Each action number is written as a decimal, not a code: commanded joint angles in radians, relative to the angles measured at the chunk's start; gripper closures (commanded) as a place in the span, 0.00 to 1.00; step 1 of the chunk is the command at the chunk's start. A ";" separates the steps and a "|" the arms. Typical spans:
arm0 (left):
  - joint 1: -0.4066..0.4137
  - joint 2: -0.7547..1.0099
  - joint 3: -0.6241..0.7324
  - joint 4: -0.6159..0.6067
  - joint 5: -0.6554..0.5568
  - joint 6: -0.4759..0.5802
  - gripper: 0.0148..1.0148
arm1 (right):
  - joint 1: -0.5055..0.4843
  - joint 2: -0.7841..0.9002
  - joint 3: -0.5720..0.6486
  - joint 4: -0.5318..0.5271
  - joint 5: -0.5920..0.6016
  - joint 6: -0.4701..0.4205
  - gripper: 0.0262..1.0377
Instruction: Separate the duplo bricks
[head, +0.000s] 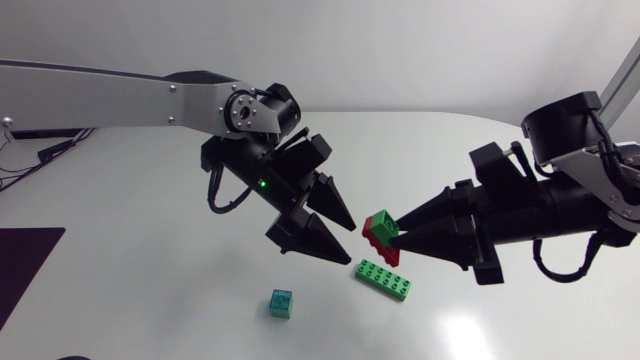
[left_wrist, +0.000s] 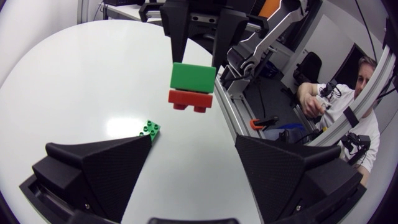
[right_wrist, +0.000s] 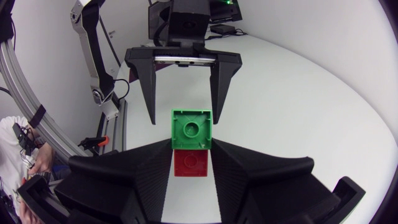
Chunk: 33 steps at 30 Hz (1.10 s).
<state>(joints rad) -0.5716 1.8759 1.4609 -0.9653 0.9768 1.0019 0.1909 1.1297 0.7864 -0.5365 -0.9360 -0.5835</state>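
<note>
Two black wedge fingers of the left end effector (head: 352, 245) stand wide apart, aimed at the joined green-and-red plastic brick pair (head: 380, 228), which hangs in the air just beyond them, pinched in the narrow tips of the right end effector (head: 399, 231). Below, on the white table (head: 150, 300), lie a small teal plastic cube (head: 281, 303) and a long green studded brick (head: 384, 279). The pull-apart looks to be at hand: the left must close on the free brick, then tug.

Silver-grey left arm (head: 120, 95), black screwed joint (head: 245, 110), green indicator light (head: 262, 183), looped black cable (head: 213, 195); left tool (head: 350, 243) and right tool (head: 397, 231): matte black wedge fingers.
</note>
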 joint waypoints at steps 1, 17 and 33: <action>-0.010 0.031 0.038 -0.013 0.031 0.026 0.09 | 0.008 0.022 0.022 0.030 -0.014 0.042 0.79; -0.010 0.069 0.061 0.025 0.123 0.000 0.18 | 0.025 0.061 -0.009 0.234 -0.034 0.206 0.79; 0.001 0.055 0.081 0.120 0.148 -0.098 0.36 | 0.027 0.062 -0.049 0.279 -0.078 0.248 0.79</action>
<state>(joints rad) -0.5770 1.9247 1.5112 -0.8486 1.1042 0.9218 0.2104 1.1774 0.7643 -0.2642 -0.9974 -0.3550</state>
